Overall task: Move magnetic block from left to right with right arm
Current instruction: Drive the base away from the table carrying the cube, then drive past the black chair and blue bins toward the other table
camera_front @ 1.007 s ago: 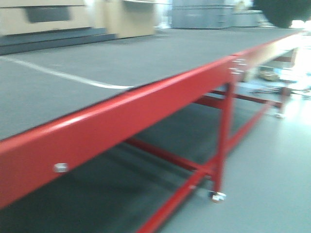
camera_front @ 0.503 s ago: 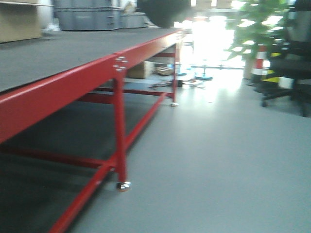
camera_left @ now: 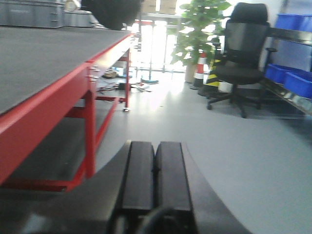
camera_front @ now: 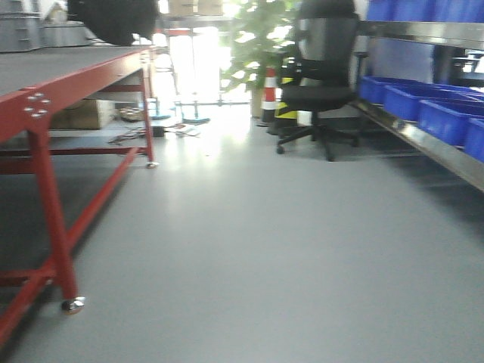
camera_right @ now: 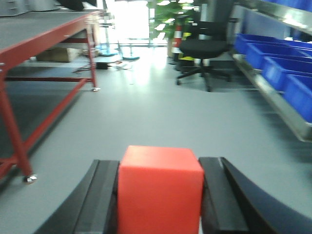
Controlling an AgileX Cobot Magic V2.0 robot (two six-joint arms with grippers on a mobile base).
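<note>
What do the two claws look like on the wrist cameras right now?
Both are matte black, with no markings visible. The left claw has two flat rectangular fingers with squared ends, set on a curved black body; a dark cable loops at its base. The right claw shows the same flat black fingers, with outer links curving outward. The arms behind them are out of view.

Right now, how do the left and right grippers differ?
The left gripper is empty; the right gripper holds the magnetic block. The left gripper's fingers press together, shut; the right gripper's fingers sit apart, one on each side of the block. Shared: black fingers, both facing the floor and office chair.
</note>
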